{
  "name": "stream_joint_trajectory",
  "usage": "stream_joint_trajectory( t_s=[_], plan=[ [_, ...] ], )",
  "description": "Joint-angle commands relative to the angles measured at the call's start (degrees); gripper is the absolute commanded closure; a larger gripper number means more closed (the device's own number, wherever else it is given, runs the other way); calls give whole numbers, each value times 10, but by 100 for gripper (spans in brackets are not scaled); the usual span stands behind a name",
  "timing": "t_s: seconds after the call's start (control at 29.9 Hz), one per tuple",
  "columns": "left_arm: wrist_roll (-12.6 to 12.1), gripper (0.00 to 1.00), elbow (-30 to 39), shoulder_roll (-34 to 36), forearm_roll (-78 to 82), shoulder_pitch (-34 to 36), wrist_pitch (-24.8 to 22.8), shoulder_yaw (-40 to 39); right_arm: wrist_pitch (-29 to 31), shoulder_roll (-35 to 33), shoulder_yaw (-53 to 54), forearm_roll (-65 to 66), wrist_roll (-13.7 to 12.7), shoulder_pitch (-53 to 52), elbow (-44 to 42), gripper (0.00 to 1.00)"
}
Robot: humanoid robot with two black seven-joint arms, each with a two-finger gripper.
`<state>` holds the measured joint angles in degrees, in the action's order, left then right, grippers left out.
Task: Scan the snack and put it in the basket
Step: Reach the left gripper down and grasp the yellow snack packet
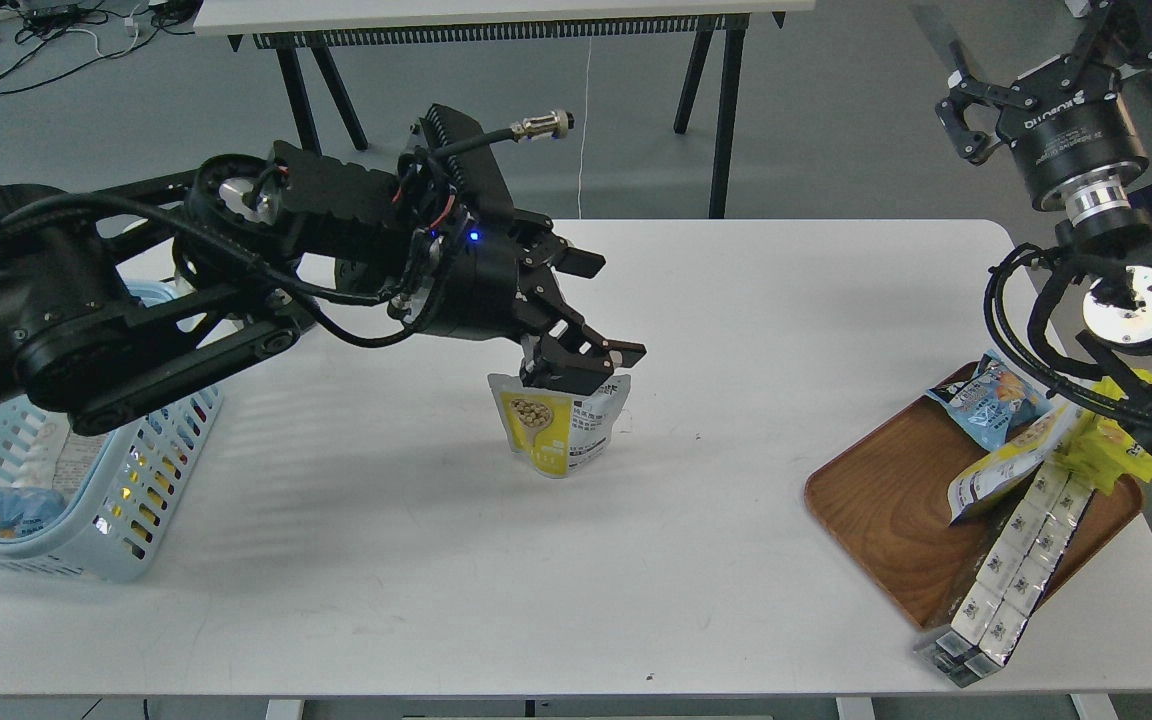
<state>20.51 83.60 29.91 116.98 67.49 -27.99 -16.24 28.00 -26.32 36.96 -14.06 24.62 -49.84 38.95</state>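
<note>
The snack [558,430], a small pouch with a yellow front and a picture of nuts, stands upright at the table's middle. My left arm reaches in from the left. Its gripper [584,366] is still above the pouch with the fingers apart, covering part of the white top. The pouch rests on the table. The light blue basket [151,470] stands at the left edge, partly hidden by my left arm, with packets inside. My right gripper [1036,60] is open and empty, raised high at the far right, off the table.
A brown wooden tray [886,510] at the front right holds a blue snack packet [986,400], a bright yellow packet [1116,450] and a row of white boxes [1011,570] sticking out over the tray's front edge. My left arm hides the back left of the table.
</note>
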Motion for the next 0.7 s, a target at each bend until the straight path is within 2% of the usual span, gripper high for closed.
stream_joint_trajectory(
  t_s=[0.0, 0.13, 0.33, 0.67],
  plan=[
    [1, 8, -5, -3, 48, -1, 0, 6, 0, -1, 3, -1, 1, 15, 3, 1],
    [1, 9, -6, -4, 80, -2, 0, 49, 0, -1, 12, 0, 2, 23, -1, 1],
    [12, 10, -24, -8, 80, -17, 0, 63, 0, -2, 21, 0, 3, 25, -1, 1],
    [24, 26, -75, -33, 80, -25, 0, 79, 0, -1, 22, 0, 4, 25, 1, 1]
  ],
)
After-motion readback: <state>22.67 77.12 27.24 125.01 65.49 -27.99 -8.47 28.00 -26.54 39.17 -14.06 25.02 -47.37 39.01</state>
